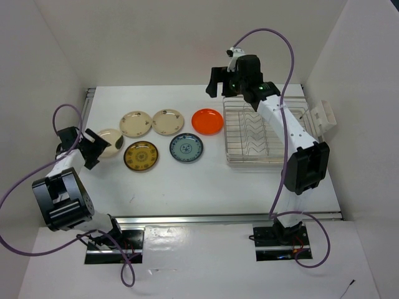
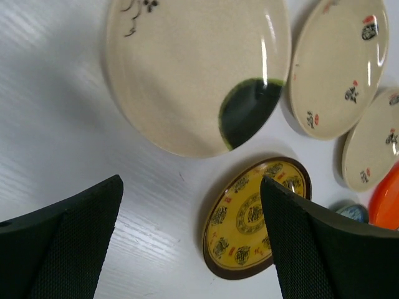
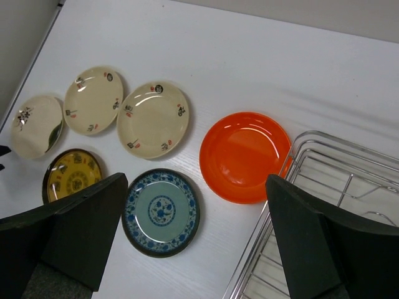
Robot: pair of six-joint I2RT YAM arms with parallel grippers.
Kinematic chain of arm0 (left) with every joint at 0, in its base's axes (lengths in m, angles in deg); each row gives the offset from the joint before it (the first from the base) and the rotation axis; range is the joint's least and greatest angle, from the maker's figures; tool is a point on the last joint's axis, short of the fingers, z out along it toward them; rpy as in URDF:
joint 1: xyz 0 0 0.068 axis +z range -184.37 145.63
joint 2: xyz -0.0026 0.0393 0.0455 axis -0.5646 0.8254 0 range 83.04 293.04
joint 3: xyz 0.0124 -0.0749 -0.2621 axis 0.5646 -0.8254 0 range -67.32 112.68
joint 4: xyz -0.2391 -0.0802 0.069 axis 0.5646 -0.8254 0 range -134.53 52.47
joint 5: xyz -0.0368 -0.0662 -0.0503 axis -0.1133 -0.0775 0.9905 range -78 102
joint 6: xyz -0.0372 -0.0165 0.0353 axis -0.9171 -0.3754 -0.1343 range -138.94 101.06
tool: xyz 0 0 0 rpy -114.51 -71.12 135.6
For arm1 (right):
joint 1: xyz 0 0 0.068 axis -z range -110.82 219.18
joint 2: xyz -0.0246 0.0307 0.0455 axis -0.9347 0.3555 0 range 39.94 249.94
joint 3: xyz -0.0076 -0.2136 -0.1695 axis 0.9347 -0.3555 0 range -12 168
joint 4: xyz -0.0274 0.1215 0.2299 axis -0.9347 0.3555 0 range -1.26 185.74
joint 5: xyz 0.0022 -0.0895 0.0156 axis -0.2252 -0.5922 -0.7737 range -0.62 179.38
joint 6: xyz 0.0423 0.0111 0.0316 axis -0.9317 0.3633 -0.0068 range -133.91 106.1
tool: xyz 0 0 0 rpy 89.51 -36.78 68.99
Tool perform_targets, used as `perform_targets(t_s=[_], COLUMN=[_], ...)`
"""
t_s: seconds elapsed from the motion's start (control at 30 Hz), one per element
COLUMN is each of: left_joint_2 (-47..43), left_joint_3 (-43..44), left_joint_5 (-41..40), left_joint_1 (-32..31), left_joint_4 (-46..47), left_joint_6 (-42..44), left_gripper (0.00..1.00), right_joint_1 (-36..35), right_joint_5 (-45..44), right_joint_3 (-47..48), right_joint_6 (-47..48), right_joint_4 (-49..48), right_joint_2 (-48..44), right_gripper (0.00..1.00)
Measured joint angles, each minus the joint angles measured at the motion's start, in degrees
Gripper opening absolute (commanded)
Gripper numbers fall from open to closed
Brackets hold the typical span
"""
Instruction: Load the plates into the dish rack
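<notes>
Six plates lie flat on the white table. Three are cream (image 1: pixel 109 142) (image 1: pixel 136 123) (image 1: pixel 168 121), one is orange (image 1: pixel 207 121), one yellow-brown (image 1: pixel 141 156) and one blue-grey (image 1: pixel 186 148). The silver wire dish rack (image 1: pixel 265 134) stands at the right with no plates in it. My left gripper (image 1: pixel 98 149) is open and empty, low beside the leftmost cream plate (image 2: pixel 193 68) and the yellow-brown plate (image 2: pixel 255 218). My right gripper (image 1: pixel 221 87) is open and empty, high above the orange plate (image 3: pixel 244 156) and the rack's left rim (image 3: pixel 324 205).
A small white slotted holder (image 1: pixel 324 115) stands at the rack's right side. White walls enclose the table on the left, back and right. A metal rail (image 1: pixel 224 218) runs along the near edge.
</notes>
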Motion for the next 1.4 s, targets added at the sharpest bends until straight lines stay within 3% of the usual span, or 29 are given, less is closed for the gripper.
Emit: perform_targets(t_s=[0.3,0.53,0.7,0.73,0.83,0.87,1.13,1.4], left_joint_2=[3.45,9.07,12.79,13.29,14.93,15.41,16.79,13.92], left_joint_3=[-3.74,-3.32,-1.38,-1.27,-1.16,-1.03,0.68,12.24], left_joint_5=[-4.15,-4.98,-5.03,-5.03,-5.38,-5.31,-3.34,3.48], left_joint_1=[0.39,0.39,0.39,0.39,0.46,0.48,0.63,0.35], left_joint_4=[6.93,13.6,16.63,17.16,17.97,18.49,20.02,11.02], left_joint_6=[-8.35,-12.15,-13.75,-14.19,-14.97,-15.02,-14.82,1.16], left_gripper=[0.9,0.74,0.54,0.39,0.2,0.0,0.0,0.0], right_joint_1=[0.0,0.0,0.0,0.0,0.0,0.0,0.0,-0.11], right_joint_5=[2.64,3.23,3.63,3.65,4.13,4.44,8.74,19.61], right_joint_3=[1.11,2.34,3.67,3.96,4.7,4.9,6.64,10.34], right_joint_6=[0.46,0.42,0.42,0.42,0.39,0.37,-0.48,-4.44], right_joint_4=[0.11,0.11,0.33,0.42,0.81,0.83,1.11,-0.81], right_joint_2=[0.07,0.22,1.44,1.81,2.78,3.06,4.31,8.98], right_gripper=[1.0,1.0,1.0,1.0,1.0,1.0,1.0,1.0])
